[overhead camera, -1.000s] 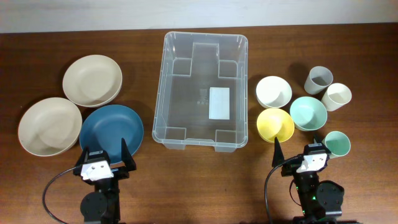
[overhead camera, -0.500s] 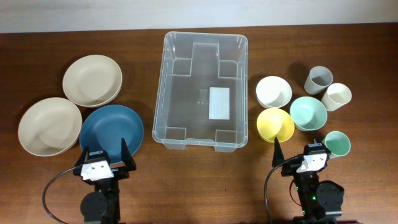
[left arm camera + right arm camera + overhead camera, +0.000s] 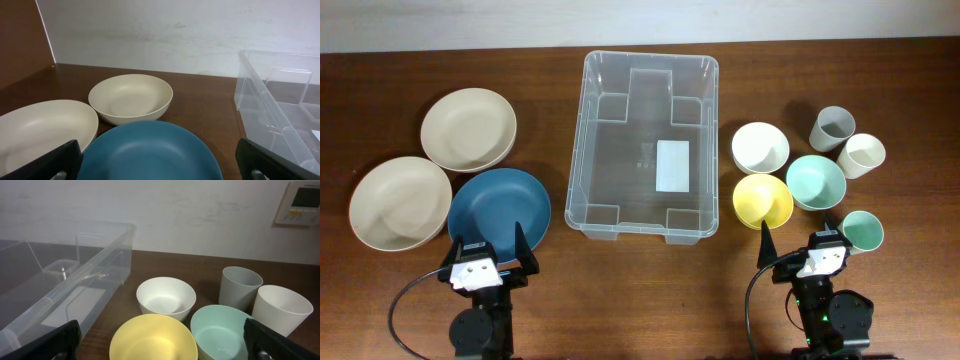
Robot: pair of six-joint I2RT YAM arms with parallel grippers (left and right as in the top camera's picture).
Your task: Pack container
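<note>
the clear plastic container (image 3: 630, 170) sits at the centre of the wooden surface (image 3: 640, 290), between three shallow dishes on the left and bowls and cups on the right. at the near edge, the left pincer (image 3: 487, 240) stands spread wide before the blue dish (image 3: 500, 207), and the right pincer (image 3: 803, 245) stands likewise apart by the yellow bowl (image 3: 763, 199).

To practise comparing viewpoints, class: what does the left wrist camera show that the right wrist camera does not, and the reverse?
Left wrist only: a cream round bowl at the back, another cream round bowl at near left, and a dark blue round plate. Right wrist only: a white bowl, a yellow bowl, a mint-green bowl, a grey cup, a cream cup and a wall control panel. Both: the clear plastic rectangular container, the brown wooden table.
</note>
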